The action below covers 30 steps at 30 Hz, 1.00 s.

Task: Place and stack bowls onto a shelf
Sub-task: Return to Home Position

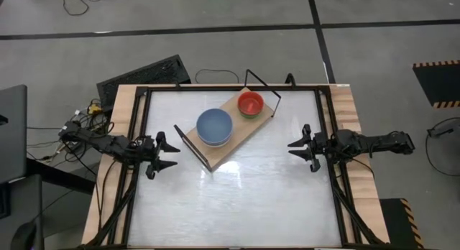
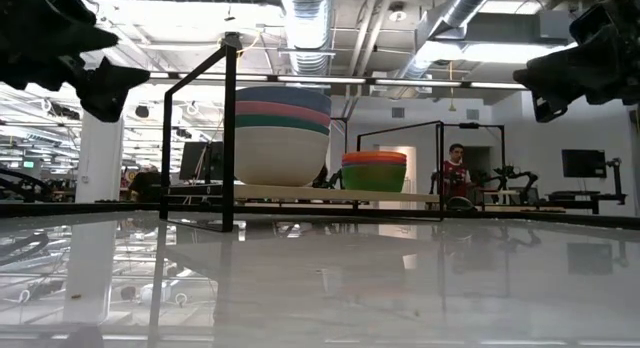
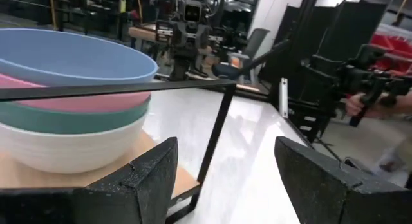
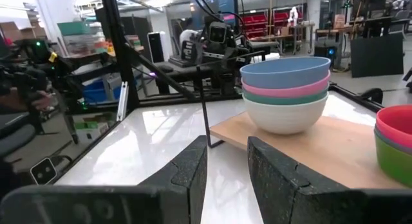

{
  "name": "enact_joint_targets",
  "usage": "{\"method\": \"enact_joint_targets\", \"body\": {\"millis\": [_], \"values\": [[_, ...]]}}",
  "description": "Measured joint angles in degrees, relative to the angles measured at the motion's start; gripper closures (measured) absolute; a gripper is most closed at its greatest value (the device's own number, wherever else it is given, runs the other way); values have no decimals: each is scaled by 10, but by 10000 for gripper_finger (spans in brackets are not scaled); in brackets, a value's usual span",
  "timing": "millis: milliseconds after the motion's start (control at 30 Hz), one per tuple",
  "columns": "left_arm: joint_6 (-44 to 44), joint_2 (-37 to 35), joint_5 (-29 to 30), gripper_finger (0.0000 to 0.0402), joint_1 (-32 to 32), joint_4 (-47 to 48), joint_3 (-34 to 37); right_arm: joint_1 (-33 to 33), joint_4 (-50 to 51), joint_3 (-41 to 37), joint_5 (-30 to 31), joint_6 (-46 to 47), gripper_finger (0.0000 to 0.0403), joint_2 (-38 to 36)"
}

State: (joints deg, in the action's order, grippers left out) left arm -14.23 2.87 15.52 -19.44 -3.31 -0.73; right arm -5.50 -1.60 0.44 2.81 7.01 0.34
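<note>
A light wooden shelf (image 1: pixel 248 124) with black wire frames at both short ends lies slantwise on the white table. On it rests a stack of large bowls (image 2: pixel 283 135), blue-grey on top (image 1: pixel 215 126), then pink, teal and white at the bottom (image 3: pixel 71 143). Beside it stands a stack of small bowls (image 2: pixel 374 171), red on top (image 1: pixel 251 103), green below. My left gripper (image 1: pixel 167 154) hovers open at the table's left side, off the shelf's near-left end. My right gripper (image 1: pixel 302 146) hovers open at the table's right side. Neither touches anything.
The black table frame (image 1: pixel 138 135) runs along the edges. A dark keyboard-like object (image 1: pixel 144 74) lies beyond the far-left corner. Cables (image 1: pixel 79 124) hang by the left arm. The near half of the table top (image 1: pixel 237 200) is bare. A person (image 2: pixel 456 171) shows in the room behind.
</note>
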Motion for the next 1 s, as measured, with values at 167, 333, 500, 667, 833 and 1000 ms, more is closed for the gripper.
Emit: {"method": "enact_joint_targets", "body": {"millis": [167,333,500,667,833,1000], "values": [[-12,0,-3,157,0,0,0,0,-1,0,0,0,266,0],[-29,0,-13,157,0,2,0,0,-1,0,0,0,266,0],[-30,0,-13,157,0,2,0,0,-1,-1,0,0,266,0],[-30,0,-13,157,0,2,0,0,-1,-1,0,0,266,0],[-31,0,-14,157,0,2,0,0,-1,-1,0,0,266,0],[-31,0,-14,157,0,2,0,0,-1,-1,0,0,266,0]]}}
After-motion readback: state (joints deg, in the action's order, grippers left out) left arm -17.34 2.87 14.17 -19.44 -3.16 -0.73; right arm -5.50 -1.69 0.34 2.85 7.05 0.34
